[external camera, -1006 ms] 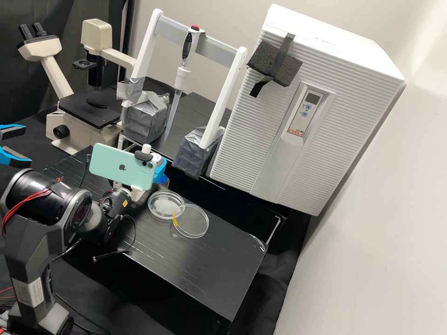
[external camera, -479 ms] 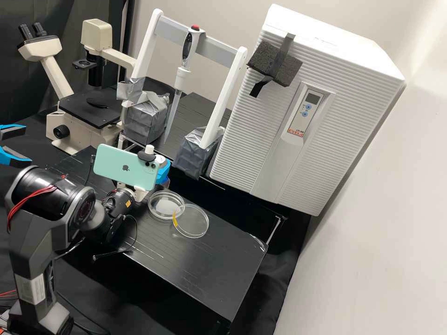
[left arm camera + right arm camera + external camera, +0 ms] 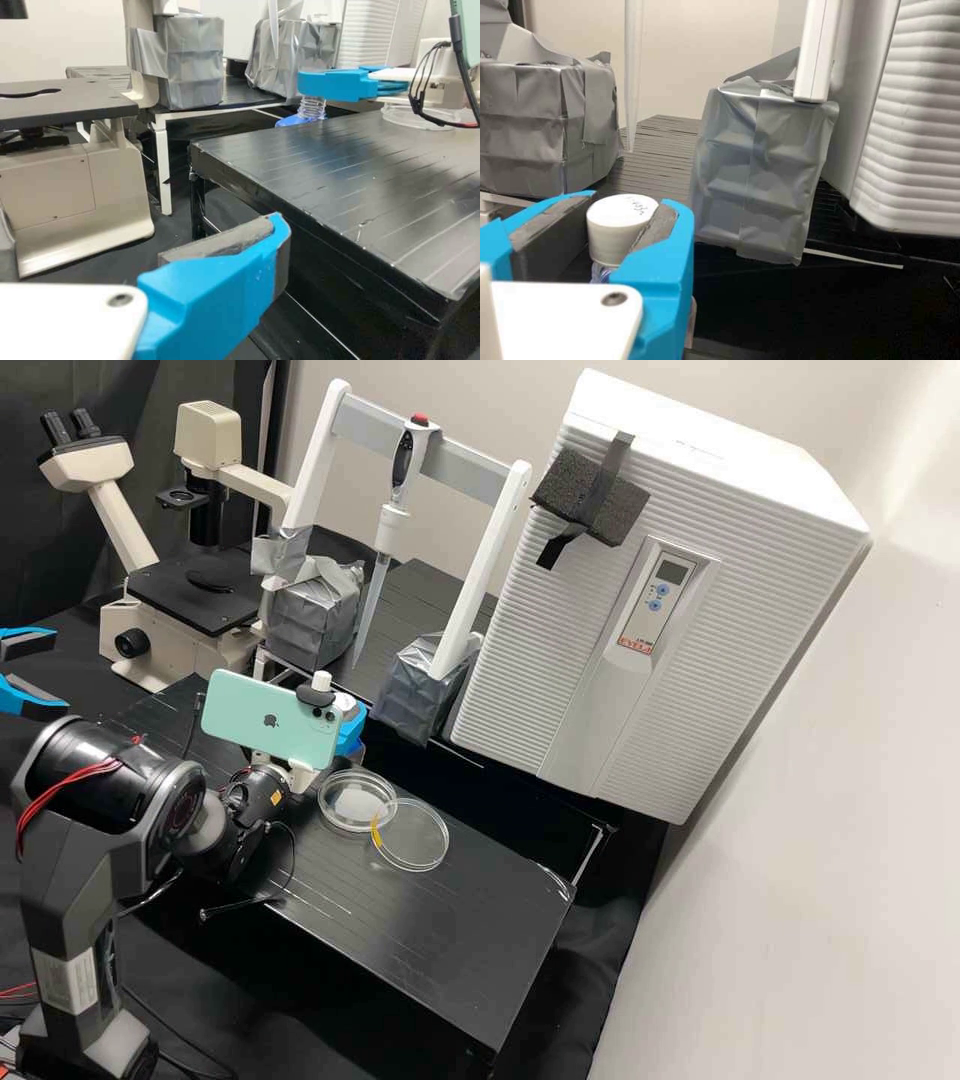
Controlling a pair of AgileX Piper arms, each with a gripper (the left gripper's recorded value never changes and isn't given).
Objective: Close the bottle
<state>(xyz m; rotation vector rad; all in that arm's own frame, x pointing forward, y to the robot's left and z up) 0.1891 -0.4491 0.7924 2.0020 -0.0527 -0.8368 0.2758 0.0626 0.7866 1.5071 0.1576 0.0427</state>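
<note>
My right gripper (image 3: 622, 229) is shut on a white cap (image 3: 621, 212), its blue fingers pressing it from both sides. Below the cap a bit of the clear bottle (image 3: 600, 271) shows. From the left wrist view, that right gripper (image 3: 341, 82) hovers over the far end of the raised black platform (image 3: 360, 187), with the ribbed clear bottle (image 3: 311, 109) under it. In the high view the right gripper (image 3: 348, 728) sits behind a mint phone on the arm. My left gripper (image 3: 22, 670) is open at the far left, off the platform, with nothing in it.
Two clear petri dishes (image 3: 355, 800) (image 3: 412, 835) lie on the platform just right of the right gripper. A beige microscope (image 3: 150, 590), a pipette stand with taped grey feet (image 3: 310, 610) and a big white ribbed machine (image 3: 660, 590) stand behind.
The right arm has shifted slightly to the right with the cap in its fingers. The left gripper has stayed put.
</note>
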